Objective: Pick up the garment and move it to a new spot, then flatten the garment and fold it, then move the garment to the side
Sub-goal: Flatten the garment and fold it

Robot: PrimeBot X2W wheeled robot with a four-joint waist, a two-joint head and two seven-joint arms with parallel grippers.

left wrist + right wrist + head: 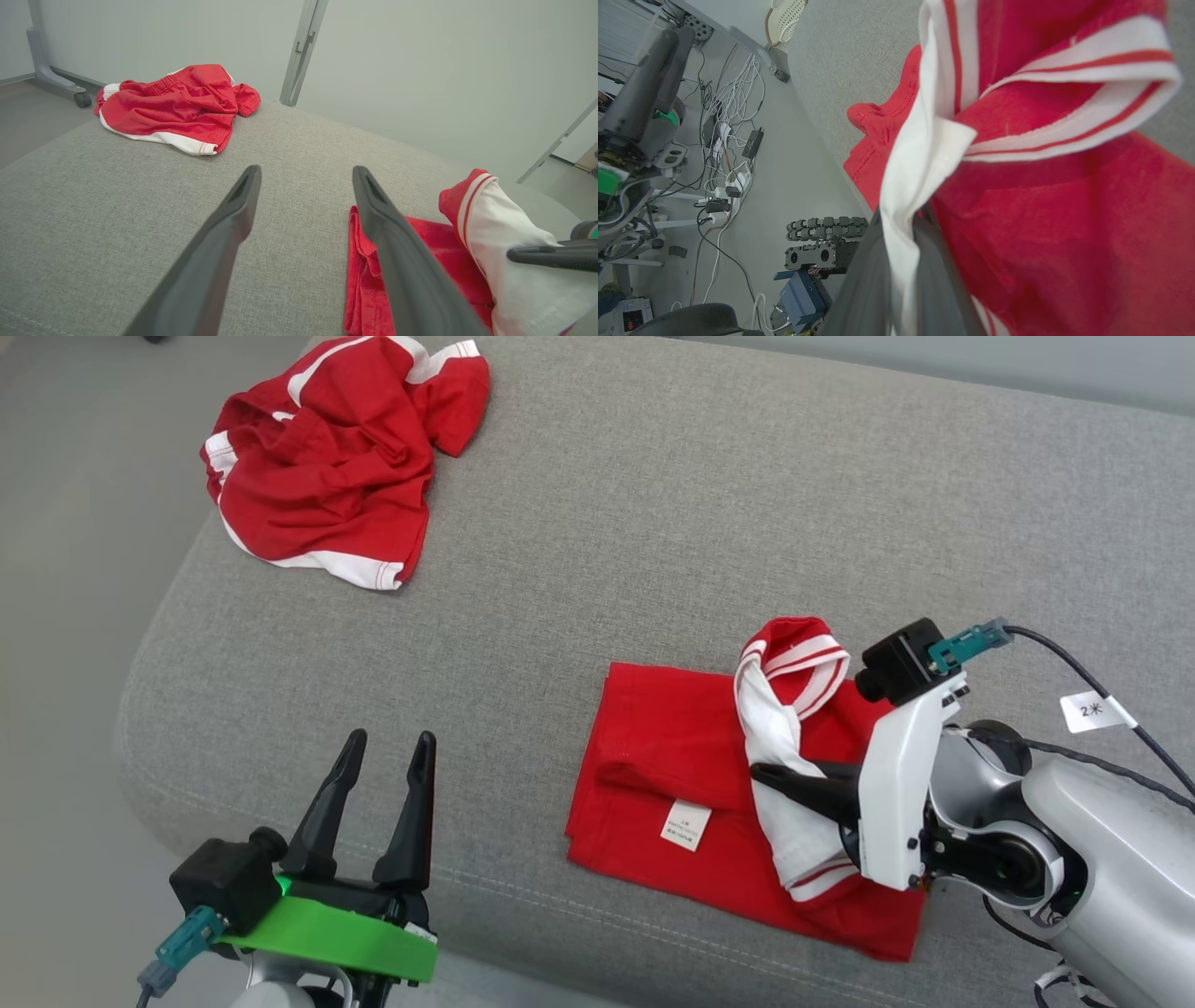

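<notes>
Head view: right claw (758, 773) tight on white band (771, 733) of garment (667, 737); left claw (390, 739) wide open.

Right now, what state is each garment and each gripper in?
Folded red garment: folded flat on the grey cushion, its white-striped part lifted.
Crumpled red garment: bunched up at the cushion's far left corner, nothing touching it.
Left gripper: open, empty, apart from both garments.
Right gripper: shut on the white-striped part.
</notes>
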